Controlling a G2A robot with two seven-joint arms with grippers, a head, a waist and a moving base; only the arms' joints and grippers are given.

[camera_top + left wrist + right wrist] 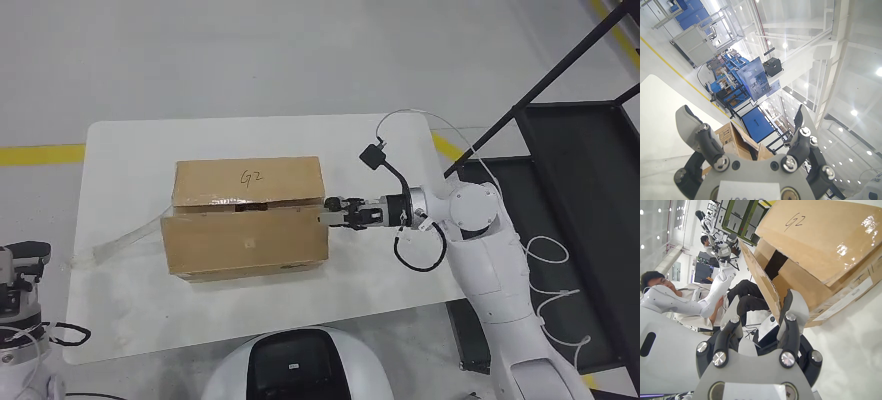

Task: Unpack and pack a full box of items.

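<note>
A brown cardboard box (245,215) lies in the middle of the white table (130,150), with a dark gap (248,206) along the seam between its two top flaps. My right gripper (335,213) is at the box's right end, level with that seam. In the right wrist view the right gripper (762,298) is open, and the torn edge of one raised flap (761,279) stands between the fingers, close against one pad (788,300). My left gripper (744,121) is open and holds nothing. It points upward beside the table's front left corner, with the box (738,140) just beyond it.
A loose strip of clear tape (125,240) trails from the box's left end across the table toward the left edge. A black metal rack (580,200) stands close to the table's right side, behind my right arm.
</note>
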